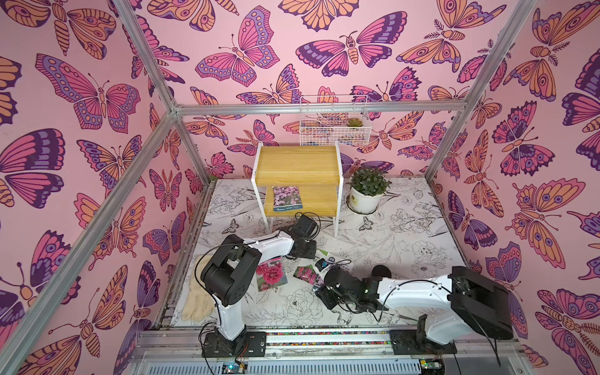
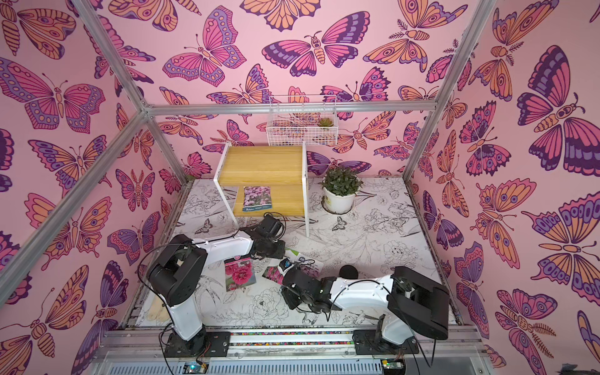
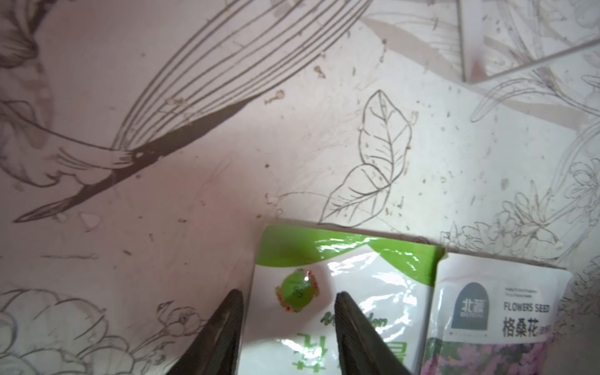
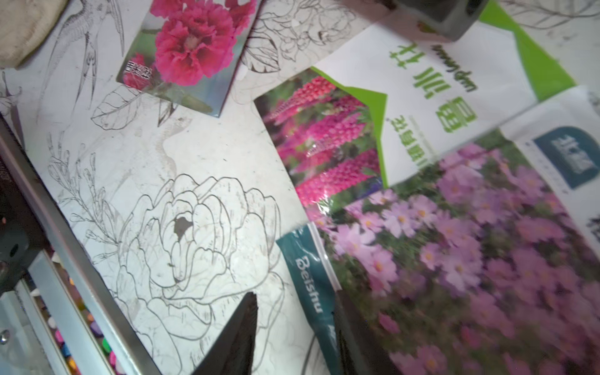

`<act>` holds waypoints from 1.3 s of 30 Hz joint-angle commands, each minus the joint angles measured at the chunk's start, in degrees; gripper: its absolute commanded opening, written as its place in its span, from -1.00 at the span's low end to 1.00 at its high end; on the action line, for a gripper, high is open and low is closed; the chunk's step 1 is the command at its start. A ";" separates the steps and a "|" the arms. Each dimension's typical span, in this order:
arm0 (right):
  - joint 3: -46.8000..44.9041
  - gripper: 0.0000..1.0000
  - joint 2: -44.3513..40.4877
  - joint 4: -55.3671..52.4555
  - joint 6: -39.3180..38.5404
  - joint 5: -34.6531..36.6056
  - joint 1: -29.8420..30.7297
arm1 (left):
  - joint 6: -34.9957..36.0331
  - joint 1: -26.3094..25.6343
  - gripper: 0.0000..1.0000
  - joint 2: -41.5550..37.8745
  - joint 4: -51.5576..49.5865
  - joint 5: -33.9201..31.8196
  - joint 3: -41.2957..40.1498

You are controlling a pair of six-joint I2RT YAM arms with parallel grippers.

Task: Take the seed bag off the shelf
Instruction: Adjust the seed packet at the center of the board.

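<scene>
The shelf [image 1: 298, 162] [image 2: 263, 162] stands at the back of the table. A seed bag [image 1: 287, 198] [image 2: 257, 198] printed with purple flowers lies flat on its lower board. Both grippers are low over the table in front of the shelf, well apart from that bag. My left gripper [image 3: 287, 297] is open, fingers astride a corner of a green-and-white seed bag [image 3: 344, 279] lying on the table. My right gripper [image 4: 295, 302] is open too; its fingers sit astride the teal edge of a pink-cosmos seed bag [image 4: 454, 243].
A red-carnation bag [image 1: 271, 274] also lies on the table. A potted plant [image 1: 368, 190] stands right of the shelf, and a white wire basket [image 1: 334, 125] hangs above it. A pale glove [image 1: 198, 298] lies near the left arm's base.
</scene>
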 commanded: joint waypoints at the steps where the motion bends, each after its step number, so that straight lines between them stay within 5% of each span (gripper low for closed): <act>1: 4.10 -0.18 4.37 3.74 -1.63 -1.87 0.70 | 0.77 2.03 0.00 1.89 -8.55 -2.17 -3.75; 11: 8.43 -0.22 11.39 1.90 -2.32 1.14 0.81 | 1.41 2.57 -0.02 1.69 -8.54 -0.75 -3.31; 23: 3.63 -0.21 5.59 -2.40 -1.56 7.26 -0.36 | 1.50 2.48 -0.02 0.91 -8.55 -0.13 -3.35; 39: 3.88 -0.23 5.05 -1.72 -4.89 6.76 -4.65 | 1.59 2.52 -0.02 -3.25 -9.18 0.02 -4.56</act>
